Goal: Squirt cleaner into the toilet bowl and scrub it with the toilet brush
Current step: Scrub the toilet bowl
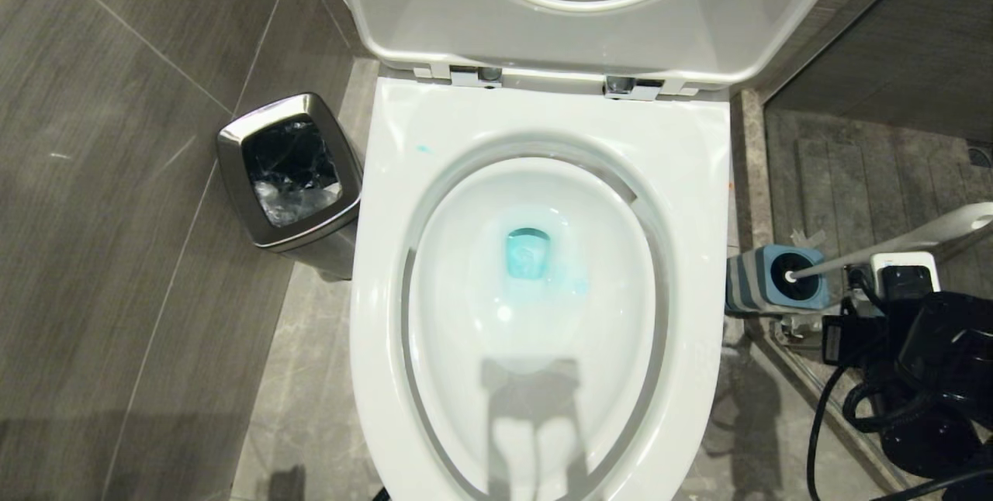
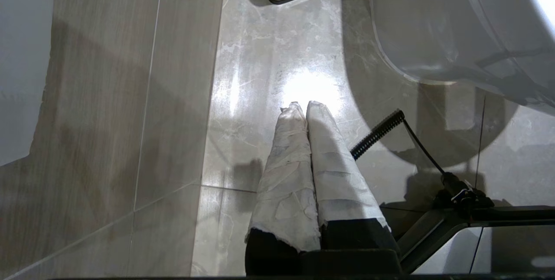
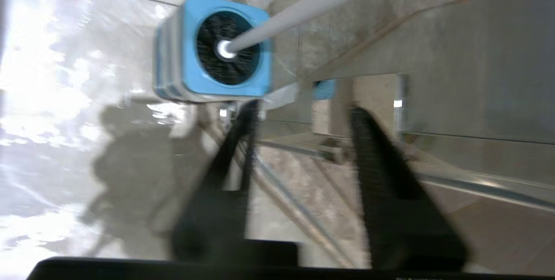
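The large glossy white ceramic toilet bowl (image 1: 535, 284) fills the middle of the head view, its white plastic seat and lid (image 1: 597, 12) raised at the far side. The turquoise-blue cleaner (image 1: 529, 253) already tints the water at the bottom, with a small teal spot on the far-left rim, so the squirting step looks done and the scrubbing has not begun.

The toilet brush (image 1: 892, 247), a long slim white plastic handle on a round black bristle head, stands in its squat blue-and-grey square holder (image 1: 776, 278) on the floor just right of the bowl, the handle leaning right and away from the robot. A small square steel bin (image 1: 291, 175) sits on the floor to the left.

The right end effector (image 3: 303, 141) hangs over the holder with its black fingers (image 3: 377, 150) spread apart and gripping nothing; the handle passes on the far side of them, not between. The left end effector (image 2: 303, 111) is parked low over the floor at the bowl's near left, its taped fingers pressed together and empty.

Risks from here, as I judge them: the handle is slim and slanted, so a closure made off its line could miss it or knock it sideways. The holder looks light; a lift that drags the bristles could tip it or carry it along. Black cables (image 1: 838, 377) hang near the right arm and could snag.
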You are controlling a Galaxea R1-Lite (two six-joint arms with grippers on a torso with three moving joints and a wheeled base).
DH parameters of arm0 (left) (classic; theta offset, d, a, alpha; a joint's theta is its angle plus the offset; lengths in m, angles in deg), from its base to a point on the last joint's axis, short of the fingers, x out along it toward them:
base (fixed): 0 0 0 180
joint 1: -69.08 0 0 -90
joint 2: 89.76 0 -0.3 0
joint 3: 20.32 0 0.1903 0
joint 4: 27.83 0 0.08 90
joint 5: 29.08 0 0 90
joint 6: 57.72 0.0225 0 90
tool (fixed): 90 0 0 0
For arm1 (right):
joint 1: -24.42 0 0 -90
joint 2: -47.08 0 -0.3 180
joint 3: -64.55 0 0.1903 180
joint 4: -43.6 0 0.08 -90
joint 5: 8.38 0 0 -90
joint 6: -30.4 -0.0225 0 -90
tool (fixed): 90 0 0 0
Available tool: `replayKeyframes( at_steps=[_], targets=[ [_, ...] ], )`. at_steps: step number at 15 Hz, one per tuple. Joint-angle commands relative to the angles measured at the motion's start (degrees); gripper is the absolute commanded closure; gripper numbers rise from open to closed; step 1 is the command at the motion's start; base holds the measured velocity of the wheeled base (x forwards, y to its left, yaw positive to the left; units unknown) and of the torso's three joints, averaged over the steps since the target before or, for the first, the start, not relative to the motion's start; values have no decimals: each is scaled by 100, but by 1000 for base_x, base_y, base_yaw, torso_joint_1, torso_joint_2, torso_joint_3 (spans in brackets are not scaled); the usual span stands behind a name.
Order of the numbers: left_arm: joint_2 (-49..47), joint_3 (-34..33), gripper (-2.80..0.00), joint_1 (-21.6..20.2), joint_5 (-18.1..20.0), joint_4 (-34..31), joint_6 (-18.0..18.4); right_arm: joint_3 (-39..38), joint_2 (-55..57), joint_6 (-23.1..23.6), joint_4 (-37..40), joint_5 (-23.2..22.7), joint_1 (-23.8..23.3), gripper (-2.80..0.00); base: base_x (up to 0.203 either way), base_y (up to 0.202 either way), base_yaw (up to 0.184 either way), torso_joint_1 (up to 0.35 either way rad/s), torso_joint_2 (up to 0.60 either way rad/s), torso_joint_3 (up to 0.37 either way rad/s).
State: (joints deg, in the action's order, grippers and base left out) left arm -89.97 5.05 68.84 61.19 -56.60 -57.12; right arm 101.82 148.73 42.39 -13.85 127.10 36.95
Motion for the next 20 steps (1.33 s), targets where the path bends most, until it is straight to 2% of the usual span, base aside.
replayKeyframes(
  at_steps=[1,4,11,20],
  targets=[
    [3,1,0,-2,0,-5,2,102,155,-264,-57,7,45,-280,0,0,0,0,0,0],
    [3,1,0,-2,0,-5,2,177,444,-421,-558,6,48,-280,0,0,0,0,0,0],
    [3,1,0,-2,0,-5,2,-195,417,-224,-567,6,57,-280,0,0,0,0,0,0],
    [3,1,0,-2,0,-5,2,294,876,-728,-684,50,-30,-280,0,0,0,0,0,0]
  ],
)
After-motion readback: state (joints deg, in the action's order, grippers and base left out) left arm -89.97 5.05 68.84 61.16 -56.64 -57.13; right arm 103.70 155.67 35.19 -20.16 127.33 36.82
